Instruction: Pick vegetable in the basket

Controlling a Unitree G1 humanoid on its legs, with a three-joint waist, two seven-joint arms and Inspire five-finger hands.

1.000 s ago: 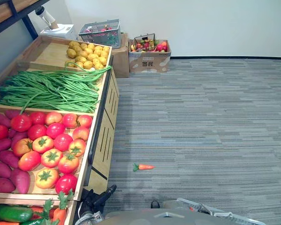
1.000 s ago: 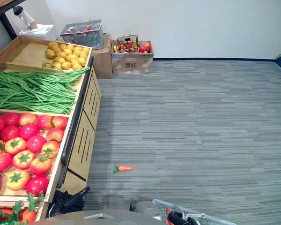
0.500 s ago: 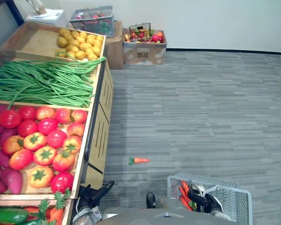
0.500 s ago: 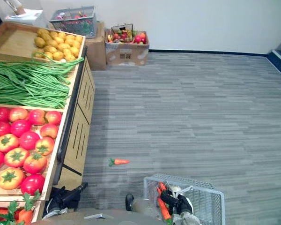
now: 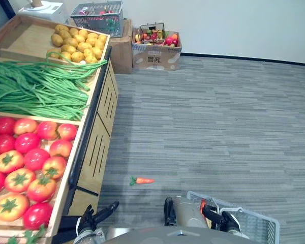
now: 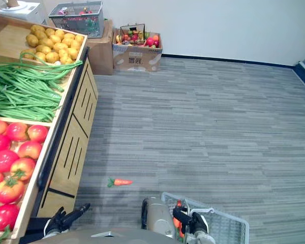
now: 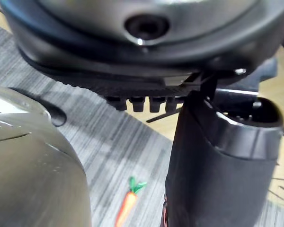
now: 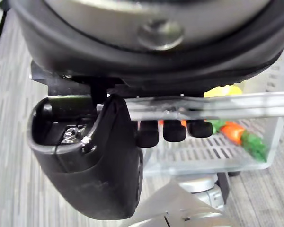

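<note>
Left eye view: a carrot [image 5: 142, 180] is seen lying on the grey carpet floor [image 5: 218, 127], near the foot of the wooden worktop [image 5: 95, 152] and apart from both hands. On the side of the carrot away from the worktop, a light grey plastic basket [image 8: 213, 151] is carried by its handle, round which the right hand [image 8: 99, 156] is curled. A second carrot [image 8: 233, 132] and a yellow item [image 8: 222, 91] are seen inside it. The left hand [image 5: 98, 217] is held low by the worktop's near corner, fingers loose, nothing in it. Tomatoes [image 5: 35, 157], green beans [image 5: 35, 89] and potatoes [image 5: 79, 43] are laid out in separate bays of the worktop. Past the worktop's far end, a cardboard box [image 5: 155, 58] of produce is set against the wall.
</note>
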